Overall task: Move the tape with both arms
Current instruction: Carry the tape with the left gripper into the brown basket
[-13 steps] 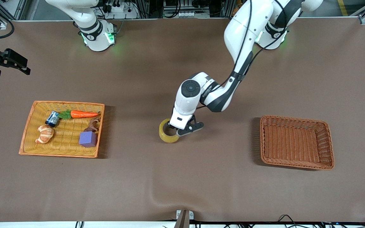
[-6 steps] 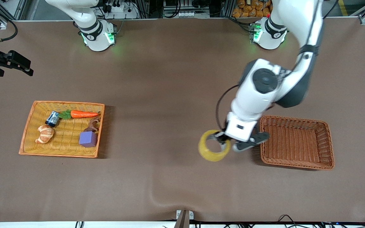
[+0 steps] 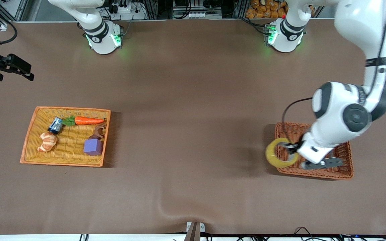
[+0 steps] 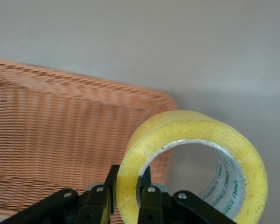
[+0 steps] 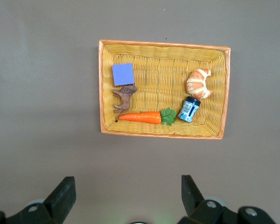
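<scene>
The tape [image 3: 279,153], a yellow ring-shaped roll, hangs in the air over the brown wicker basket's [image 3: 327,175] rim at the side toward the right arm's end of the table. My left gripper [image 3: 292,149] is shut on the roll's wall, one finger inside the ring and one outside. In the left wrist view the tape [image 4: 191,154] stands on edge in the gripper [image 4: 128,181], with the basket [image 4: 60,140] below. My right gripper [image 3: 28,72] waits open and high up at the right arm's end of the table, its fingers [image 5: 65,192] holding nothing.
A yellow wicker tray [image 3: 69,108] lies toward the right arm's end. It holds a purple cube [image 3: 93,146], a carrot [image 3: 87,121], a croissant [image 3: 48,141], a small can [image 3: 55,125] and a brown figure [image 3: 98,133]. The brown basket's floor [image 3: 300,160] shows bare.
My left arm has swung from the table's middle toward the left arm's end, carrying the tape up and over to the brown basket's rim. The right arm has stayed put.
</scene>
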### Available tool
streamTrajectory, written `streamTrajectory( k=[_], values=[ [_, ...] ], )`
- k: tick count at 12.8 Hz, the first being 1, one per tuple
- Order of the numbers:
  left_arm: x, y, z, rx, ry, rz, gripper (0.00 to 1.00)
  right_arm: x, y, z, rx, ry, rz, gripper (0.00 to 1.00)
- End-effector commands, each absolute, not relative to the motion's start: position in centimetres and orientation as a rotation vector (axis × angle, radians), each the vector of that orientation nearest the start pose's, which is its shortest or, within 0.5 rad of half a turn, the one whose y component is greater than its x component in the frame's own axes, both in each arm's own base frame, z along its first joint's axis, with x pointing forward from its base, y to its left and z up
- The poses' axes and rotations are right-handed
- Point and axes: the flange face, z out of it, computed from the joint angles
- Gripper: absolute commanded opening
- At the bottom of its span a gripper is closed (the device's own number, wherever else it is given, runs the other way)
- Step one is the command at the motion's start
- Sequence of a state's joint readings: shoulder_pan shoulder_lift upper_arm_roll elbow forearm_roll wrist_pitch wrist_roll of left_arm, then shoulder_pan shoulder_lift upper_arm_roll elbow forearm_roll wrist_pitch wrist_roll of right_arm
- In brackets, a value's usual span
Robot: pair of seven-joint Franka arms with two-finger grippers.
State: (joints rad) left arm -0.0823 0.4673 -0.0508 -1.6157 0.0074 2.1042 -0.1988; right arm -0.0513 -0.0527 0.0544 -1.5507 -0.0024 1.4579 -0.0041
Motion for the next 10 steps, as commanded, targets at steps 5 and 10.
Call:
streamTrajectory(
  k=[5,10],
  values=[
    [66.2,2.2,27.5,-3.151,0.115,-0.032,0.00,53.7,-0.1,65.2,-3.150,0.028,0.070,1.00],
    [66.4,3.1,26.8,-3.153,0.108,-0.079,1.00,53.7,-0.1,65.2,-3.150,0.030,0.070,1.00]
  ],
)
